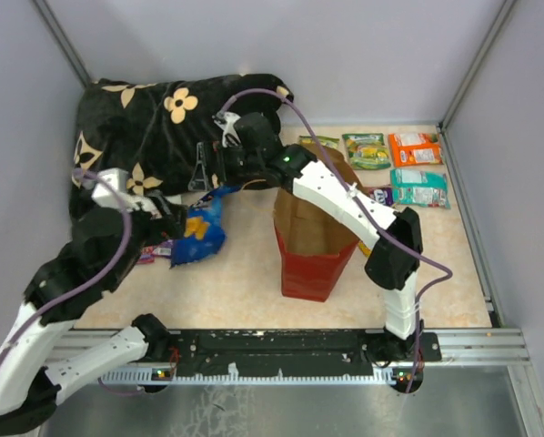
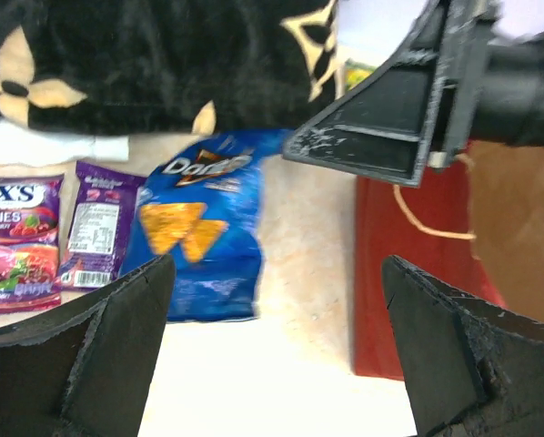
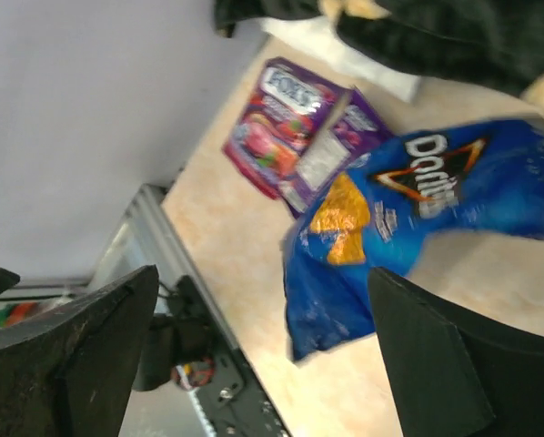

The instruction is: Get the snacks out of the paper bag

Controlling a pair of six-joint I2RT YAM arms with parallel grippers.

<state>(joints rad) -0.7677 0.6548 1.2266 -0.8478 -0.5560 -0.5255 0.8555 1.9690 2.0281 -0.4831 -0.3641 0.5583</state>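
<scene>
blurred doritos bag (image 1: 199,232), seemingly on table (image 1: 245,273), left of upright paper bag (image 1: 310,262)

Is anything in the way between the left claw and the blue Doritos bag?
Nothing lies between the open left gripper and the Doritos bag. The open right gripper hangs close above the bag, though, so the two arms might bump there.

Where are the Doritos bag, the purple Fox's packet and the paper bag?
Doritos bag (image 2: 176,228): left wrist view, chip picture on its front.
purple Fox's packet (image 2: 17,246): left wrist view, its printed front.
paper bag (image 1: 313,266): top view, its red front wall.
</scene>
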